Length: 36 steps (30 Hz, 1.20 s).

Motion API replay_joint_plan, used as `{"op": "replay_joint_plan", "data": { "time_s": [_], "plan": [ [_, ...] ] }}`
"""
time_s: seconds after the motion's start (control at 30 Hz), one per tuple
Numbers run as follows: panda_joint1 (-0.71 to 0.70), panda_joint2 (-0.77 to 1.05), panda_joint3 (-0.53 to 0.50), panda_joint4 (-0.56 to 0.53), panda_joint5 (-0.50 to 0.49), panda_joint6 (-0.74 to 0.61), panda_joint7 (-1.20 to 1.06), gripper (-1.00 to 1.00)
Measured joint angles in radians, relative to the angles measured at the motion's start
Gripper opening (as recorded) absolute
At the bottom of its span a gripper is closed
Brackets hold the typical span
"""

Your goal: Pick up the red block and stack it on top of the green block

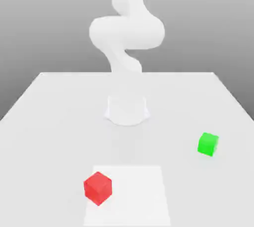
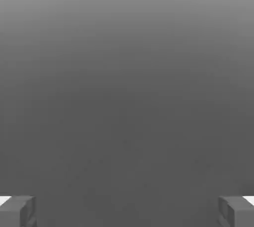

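Tool point(image 2: 127, 211) released, nothing held. Red block point(image 1: 98, 188) well apart from green block point(image 1: 208, 144), bare table point(image 1: 59, 121) between.

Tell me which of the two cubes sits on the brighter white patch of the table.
The red block. It rests at that patch's corner toward the exterior view's left, while the green block stands apart on the plain table, toward the exterior view's right.

The small bright-red cube point(image 1: 97, 188) and small bright-green cube point(image 1: 208, 144) have matt, smooth faces. The pale grey counter point(image 1: 59, 116) looks smooth and matt.
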Motion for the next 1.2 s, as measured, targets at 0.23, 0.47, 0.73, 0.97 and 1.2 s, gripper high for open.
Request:
{"op": "replay_joint_plan", "data": {
  "time_s": [0.23,0.47,0.73,0.97,1.2],
  "plan": [
    [0.041,0.255,-0.092,-0.108,-0.055,0.131,-0.272,0.0],
    [0.076,0.506,-0.19,-0.213,-0.048,0.261,-0.581,0.0],
    [0.057,0.801,-0.209,-0.322,0.086,0.416,-0.998,0.0],
    [-0.009,1.005,-0.116,-0.298,0.219,0.578,-1.116,-1.0],
    [-0.001,0.98,-0.128,-0.302,0.201,0.555,-1.103,-1.0]
  ]
}}
